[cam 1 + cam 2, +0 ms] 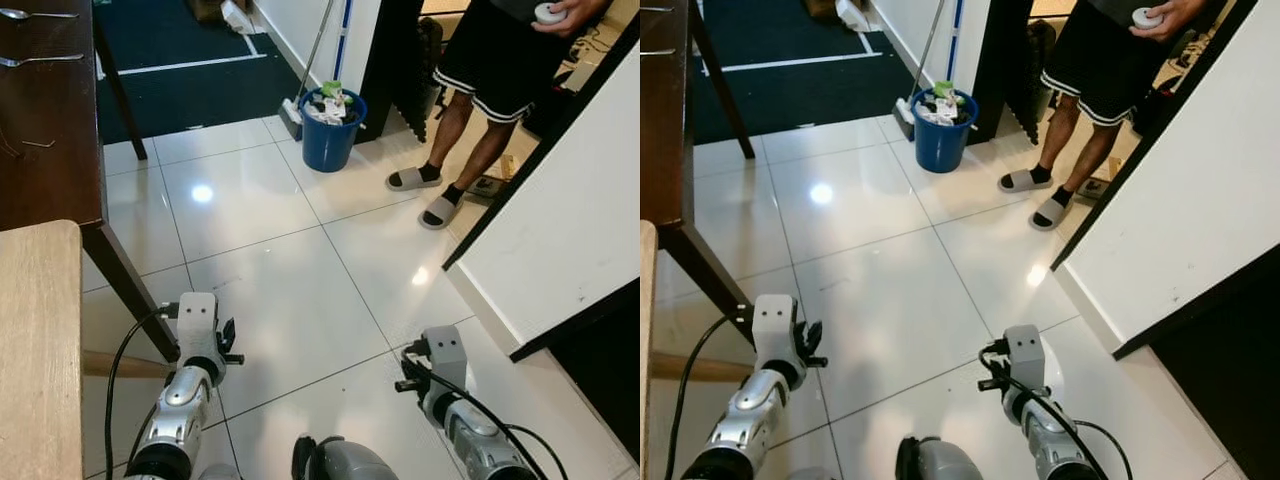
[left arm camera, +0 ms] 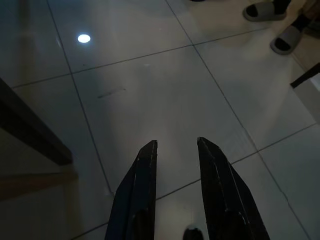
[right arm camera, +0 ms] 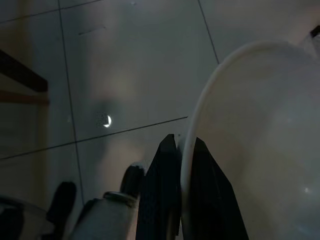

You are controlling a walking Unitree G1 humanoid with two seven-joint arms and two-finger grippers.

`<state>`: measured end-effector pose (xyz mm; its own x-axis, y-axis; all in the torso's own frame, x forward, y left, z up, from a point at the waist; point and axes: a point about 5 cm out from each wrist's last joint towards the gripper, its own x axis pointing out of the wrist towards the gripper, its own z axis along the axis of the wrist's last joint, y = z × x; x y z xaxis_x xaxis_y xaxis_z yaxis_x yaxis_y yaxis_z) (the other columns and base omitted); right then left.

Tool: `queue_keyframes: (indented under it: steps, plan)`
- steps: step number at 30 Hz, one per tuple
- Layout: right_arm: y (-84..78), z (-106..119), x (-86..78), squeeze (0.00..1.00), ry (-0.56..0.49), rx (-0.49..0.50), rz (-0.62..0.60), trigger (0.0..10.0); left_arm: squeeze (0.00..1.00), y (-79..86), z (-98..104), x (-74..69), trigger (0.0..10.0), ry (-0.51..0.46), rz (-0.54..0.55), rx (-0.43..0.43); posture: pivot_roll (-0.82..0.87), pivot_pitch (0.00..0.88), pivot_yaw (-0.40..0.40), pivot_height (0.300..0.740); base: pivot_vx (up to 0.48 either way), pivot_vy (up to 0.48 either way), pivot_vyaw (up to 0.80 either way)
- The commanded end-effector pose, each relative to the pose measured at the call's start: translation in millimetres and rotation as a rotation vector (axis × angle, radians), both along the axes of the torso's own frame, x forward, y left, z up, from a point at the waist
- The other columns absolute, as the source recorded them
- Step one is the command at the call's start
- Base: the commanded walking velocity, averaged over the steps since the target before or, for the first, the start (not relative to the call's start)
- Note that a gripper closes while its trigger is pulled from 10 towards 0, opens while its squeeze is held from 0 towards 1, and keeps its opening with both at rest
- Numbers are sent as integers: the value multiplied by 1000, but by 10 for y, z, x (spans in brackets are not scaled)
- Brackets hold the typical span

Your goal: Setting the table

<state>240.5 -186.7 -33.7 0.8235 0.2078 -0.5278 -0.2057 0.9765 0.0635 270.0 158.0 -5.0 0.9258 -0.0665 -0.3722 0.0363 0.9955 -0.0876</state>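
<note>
My right gripper (image 3: 182,140) is shut on the rim of a white plate (image 3: 260,125), held edge-on low over the tiled floor. My left gripper (image 2: 176,144) is open with nothing between its fingers, also pointing at the floor. Both silver forearms hang low, the left wrist (image 1: 197,330) beside a table leg and the right wrist (image 1: 440,355) further right. A dark wooden table (image 1: 50,120) stands at the far left with two spoons (image 1: 40,14) (image 1: 40,60) lying on it. The corner of a light wooden table (image 1: 35,350) lies at the near left.
A person (image 1: 480,70) in black shorts and slippers stands at the far right, holding a small white object (image 1: 550,12). A blue bin (image 1: 330,125) full of rubbish stands by broom handles (image 1: 318,50). A white wall panel (image 1: 570,230) closes the right side.
</note>
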Motion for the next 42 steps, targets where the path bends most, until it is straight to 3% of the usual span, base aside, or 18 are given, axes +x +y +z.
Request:
queue_keyframes:
  steps: [1,7,14,21,23,24,31,37,42]
  plan:
    - [-56,15,10,0,-5,-23,18,10000,0,-41,-49,-32,10000,17,10,-3,33,60,-112,740,0,0,0]
    - [-98,109,129,0,-29,-51,66,10000,0,-93,-66,-39,10000,14,43,-24,20,51,-151,740,0,0,0]
    - [-105,136,166,0,-39,-56,66,10000,0,-130,-55,-32,10000,3,13,-1,36,55,-124,740,0,0,0]
    - [42,10,29,0,-30,14,-36,10000,0,-52,-34,16,10000,20,-88,45,79,68,23,740,0,0,0]
    - [61,-11,5,0,-27,24,-51,10000,0,-40,-37,18,10000,27,-104,54,79,68,23,740,0,0,0]
    - [101,-70,-74,0,-13,40,-79,10000,0,-1,-38,25,10000,38,-124,69,81,71,56,740,0,0,0]
    - [111,-134,-181,0,-1,49,-111,10000,0,61,-11,55,10000,38,-111,47,78,70,70,740,0,0,0]
    - [60,-115,-161,0,-8,33,-111,10000,0,49,-16,59,10000,44,-103,37,71,70,53,740,0,0,0]
    - [35,-90,-127,0,-15,25,-103,10000,0,32,-35,42,10000,52,-92,21,71,70,42,740,0,480,0]
